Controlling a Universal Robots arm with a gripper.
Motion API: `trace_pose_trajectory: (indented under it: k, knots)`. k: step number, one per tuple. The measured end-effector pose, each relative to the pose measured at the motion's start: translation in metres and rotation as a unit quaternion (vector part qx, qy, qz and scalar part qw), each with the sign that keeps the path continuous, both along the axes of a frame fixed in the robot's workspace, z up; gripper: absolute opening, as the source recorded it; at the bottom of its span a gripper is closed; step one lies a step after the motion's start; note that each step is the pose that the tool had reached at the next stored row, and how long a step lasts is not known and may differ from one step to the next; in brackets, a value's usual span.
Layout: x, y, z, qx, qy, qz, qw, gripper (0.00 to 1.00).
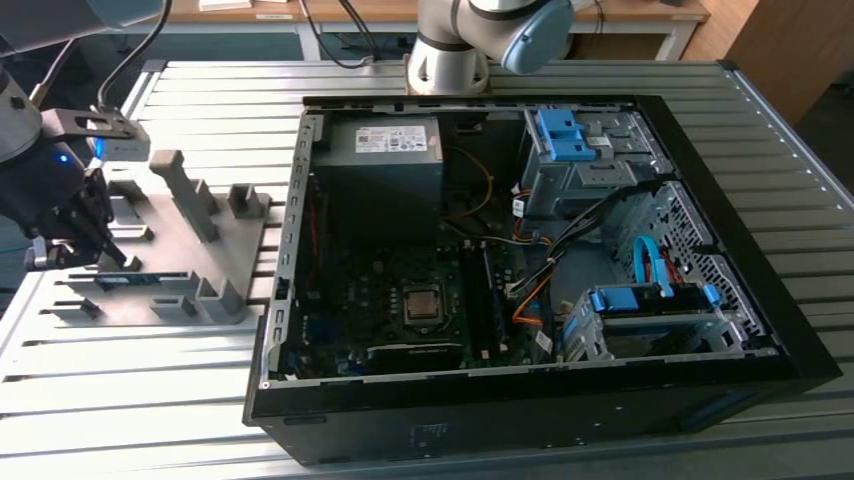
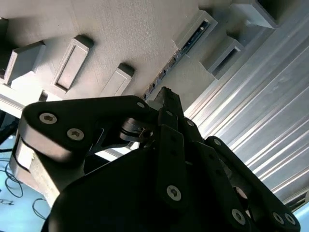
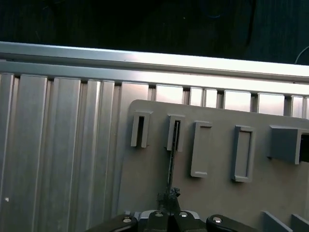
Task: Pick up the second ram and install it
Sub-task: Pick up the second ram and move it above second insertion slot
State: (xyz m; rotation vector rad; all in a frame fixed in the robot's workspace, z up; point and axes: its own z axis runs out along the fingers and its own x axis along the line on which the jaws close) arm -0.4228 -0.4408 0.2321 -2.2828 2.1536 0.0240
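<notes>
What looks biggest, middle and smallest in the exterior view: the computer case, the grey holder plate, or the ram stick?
Largest to smallest:
1. computer case
2. grey holder plate
3. ram stick, by far the smallest

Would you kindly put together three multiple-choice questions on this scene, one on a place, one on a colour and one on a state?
1. In the exterior view, where does the grey holder lie relative to the computer case?
A on its left; B on its right; C inside it.
2. What colour are the drive brackets in the case?
A red; B blue; C yellow.
3. How does the second ram sit?
A seated in the motherboard; B lying flat on the table; C on edge in the grey holder.

Answers:
1 A, the holder lies on the exterior view's left of the case.
2 B, the brackets are plainly blue.
3 C, the first wrist view shows the stick running edge-on into a holder slot.
</notes>
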Motion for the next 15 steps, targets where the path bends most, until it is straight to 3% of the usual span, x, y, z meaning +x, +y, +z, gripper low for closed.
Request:
trace_pose_trajectory:
  k: [4,8,15]
  knots:
    - [0.0,0.0,-0.001,0.0029,-0.0001,-0.03,0.9995,0.1]
    - [0.0,0.0,-0.0021,0.0028,-0.0001,-0.067,0.9978,0.1]
    - [-0.0005,-0.0001,-0.0067,0.0028,-0.0002,-0.076,0.9971,0.1]
